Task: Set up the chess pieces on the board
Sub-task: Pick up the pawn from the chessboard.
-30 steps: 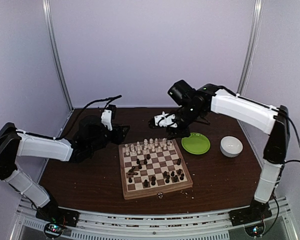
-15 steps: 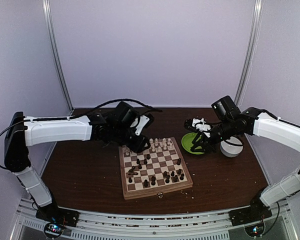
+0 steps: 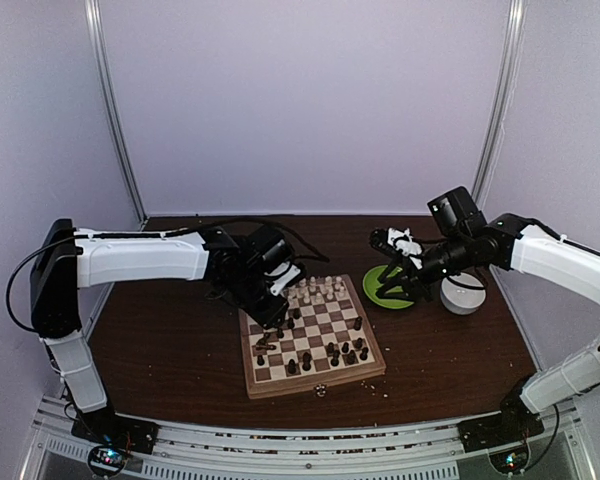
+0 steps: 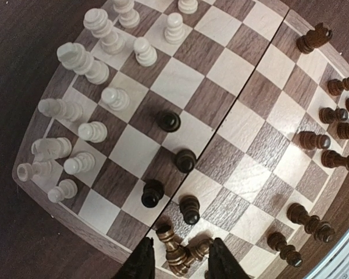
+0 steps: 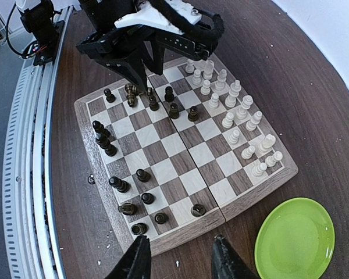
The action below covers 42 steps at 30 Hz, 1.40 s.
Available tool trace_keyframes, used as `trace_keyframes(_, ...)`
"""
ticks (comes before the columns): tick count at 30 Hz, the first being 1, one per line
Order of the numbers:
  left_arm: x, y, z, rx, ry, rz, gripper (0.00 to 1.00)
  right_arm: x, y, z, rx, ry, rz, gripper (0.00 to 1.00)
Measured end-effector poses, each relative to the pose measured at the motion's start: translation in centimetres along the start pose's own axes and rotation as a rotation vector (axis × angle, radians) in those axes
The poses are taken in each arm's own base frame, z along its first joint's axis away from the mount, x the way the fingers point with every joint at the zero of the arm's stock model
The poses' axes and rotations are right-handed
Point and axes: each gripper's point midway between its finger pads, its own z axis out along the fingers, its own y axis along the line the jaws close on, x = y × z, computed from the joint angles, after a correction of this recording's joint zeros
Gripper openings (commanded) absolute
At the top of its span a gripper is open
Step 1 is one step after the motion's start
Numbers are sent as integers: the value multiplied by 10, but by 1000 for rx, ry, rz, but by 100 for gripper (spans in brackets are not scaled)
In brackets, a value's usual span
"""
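Observation:
The board (image 3: 315,378) lies mid-table. Cream chess pieces (image 3: 310,292) stand in its two far rows. Dark chess pieces (image 3: 332,352) are scattered over its near half. My left gripper (image 3: 269,318) is open, low over the board's left edge. In the left wrist view its fingers (image 4: 142,264) straddle two toppled brown pieces (image 4: 183,253) without touching them; several dark pawns (image 4: 185,160) stand just beyond. My right gripper (image 3: 398,292) is open and empty over the green plate. In the right wrist view it (image 5: 183,261) hovers beside the board's edge (image 5: 221,212).
A round green plate (image 3: 376,288) sits right of the board, also in the right wrist view (image 5: 294,241). A white bowl (image 3: 463,293) stands further right. Small crumbs (image 3: 322,390) lie on the brown table near the board's front edge.
My left arm swung from the table's left to over the board's left edge and lowered. My right arm pulled back from the board's far edge to above the green plate.

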Motion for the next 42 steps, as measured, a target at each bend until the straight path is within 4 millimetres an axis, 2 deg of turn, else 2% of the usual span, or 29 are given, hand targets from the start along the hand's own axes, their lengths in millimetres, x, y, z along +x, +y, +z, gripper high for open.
trace_keyframes(7, 7, -1, 3, 7, 34, 2, 28, 4, 3, 3, -24, 13, 7, 36)
trace_keyframes(14, 13, -3, 22, 9, 79, 6, 27, 8, 3, 7, -35, 25, 16, 36)
trace_keyframes(23, 10, -5, 35, 19, 93, 15, 18, 11, 4, 8, -44, 38, 6, 35)
trace_keyframes(30, 8, -9, 37, 36, 95, 20, 0, 14, 5, 11, -54, 52, 11, 35)
trace_keyframes(33, 8, -12, 36, 50, 97, 22, 0, 15, 5, 11, -55, 54, 12, 34)
trace_keyframes(37, 3, -21, 30, 79, 83, 32, 0, 15, 5, 10, -56, 56, 14, 33)
trace_keyframes(42, -9, -54, 11, 196, 20, 66, 0, 16, 4, 10, -52, 55, 18, 33)
